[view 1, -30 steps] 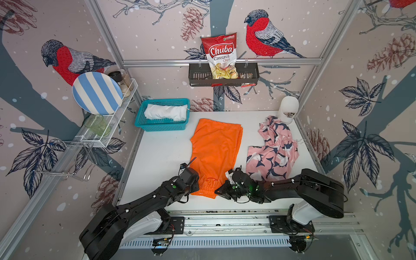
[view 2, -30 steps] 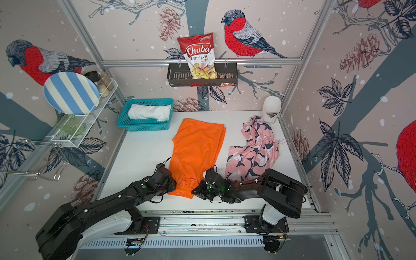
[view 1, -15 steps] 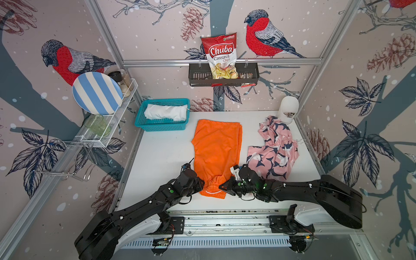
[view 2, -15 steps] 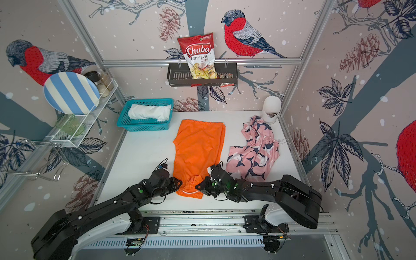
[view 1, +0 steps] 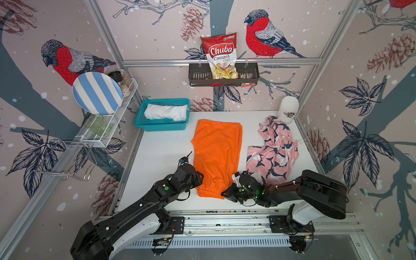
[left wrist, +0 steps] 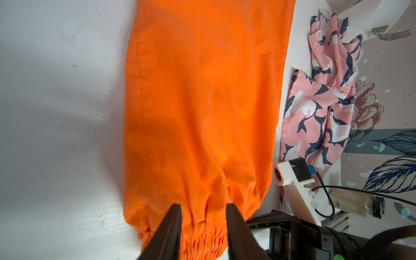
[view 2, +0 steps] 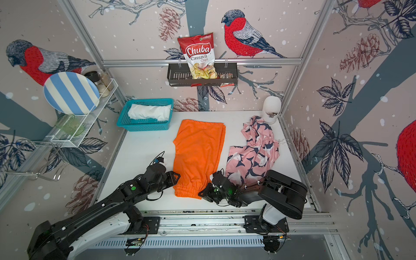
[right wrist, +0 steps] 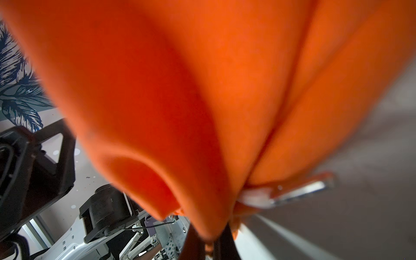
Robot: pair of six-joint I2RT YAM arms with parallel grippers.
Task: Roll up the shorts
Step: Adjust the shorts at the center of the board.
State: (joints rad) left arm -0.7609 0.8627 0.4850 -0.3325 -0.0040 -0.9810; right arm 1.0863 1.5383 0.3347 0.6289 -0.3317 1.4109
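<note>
Right jaws pulled back, clamped on orange shorts (view 1: 216,153) waistband; left jaws open over it; pink shorts (view 1: 272,157) just beside.

left gripper (view 1: 200,177) advances, orange shorts (view 1: 216,153) waistband now just ahead of its jaws, right arm (view 1: 315,191) stretches out, then folds back

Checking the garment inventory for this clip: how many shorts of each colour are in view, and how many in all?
white shorts, in the teal basket: 1
orange shorts: 1
pink patterned shorts: 1
Total: 3
</note>
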